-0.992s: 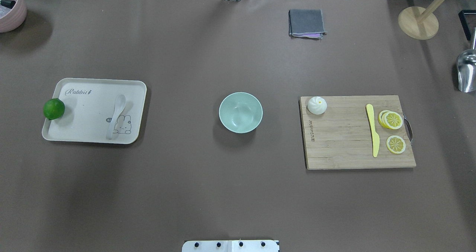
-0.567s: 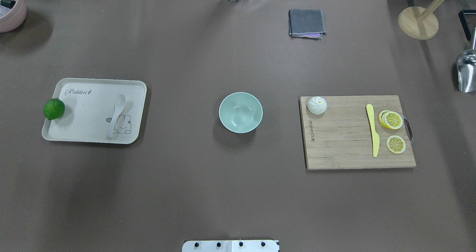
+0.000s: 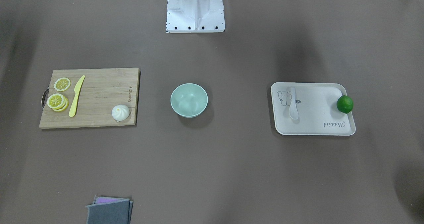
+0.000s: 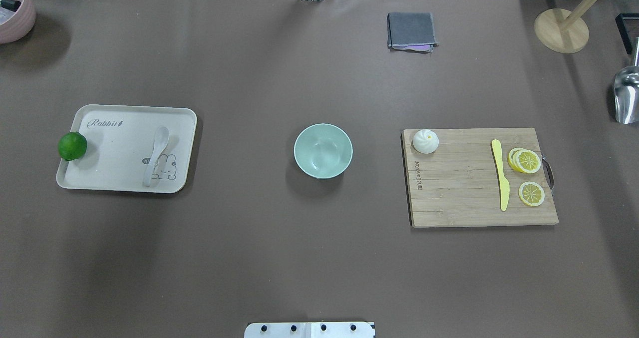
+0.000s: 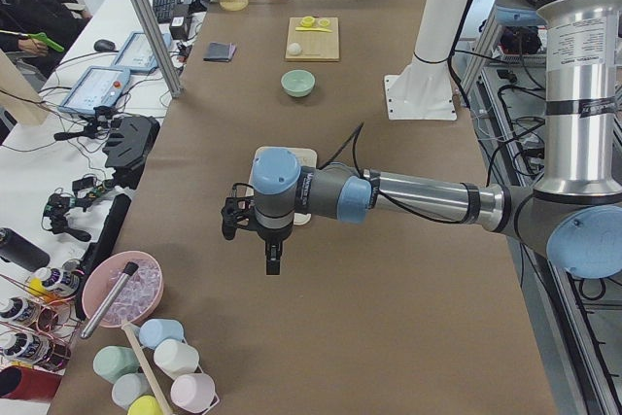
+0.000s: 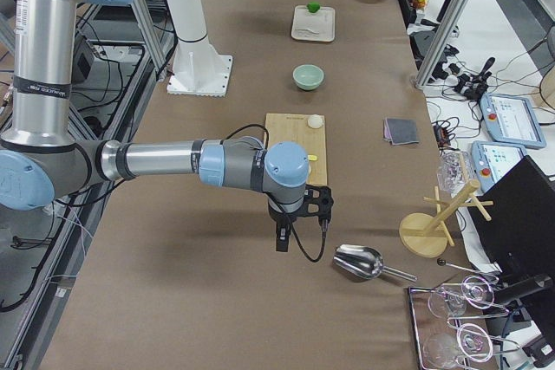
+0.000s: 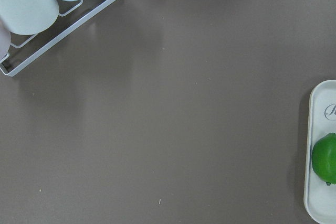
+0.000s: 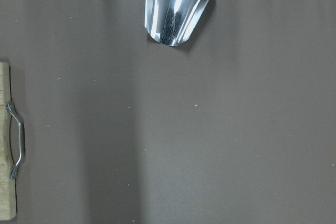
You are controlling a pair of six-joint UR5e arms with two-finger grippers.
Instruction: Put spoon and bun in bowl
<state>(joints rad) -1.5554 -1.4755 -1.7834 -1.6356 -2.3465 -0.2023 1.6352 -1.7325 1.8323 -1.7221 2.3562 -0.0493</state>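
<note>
The white spoon (image 4: 156, 154) lies on a cream tray (image 4: 115, 178) at the table's left. The white bun (image 4: 426, 141) sits on the far left corner of a wooden cutting board (image 4: 464, 198) at the right. The mint-green bowl (image 4: 323, 153) stands empty between them. Both grippers are outside the overhead and front views. In the exterior left view my left gripper (image 5: 273, 261) hangs over the table beyond the tray's lime end. In the exterior right view my right gripper (image 6: 281, 240) hangs between the board and a metal scoop. I cannot tell whether either is open or shut.
A green lime (image 4: 72, 146) sits on the tray's left edge. A yellow knife (image 4: 500, 173) and lemon slices (image 4: 526, 161) lie on the board. A metal scoop (image 4: 625, 96), a wooden stand (image 4: 561, 30), a grey cloth (image 4: 411, 31) and a pink bowl (image 4: 15, 11) line the table's edges.
</note>
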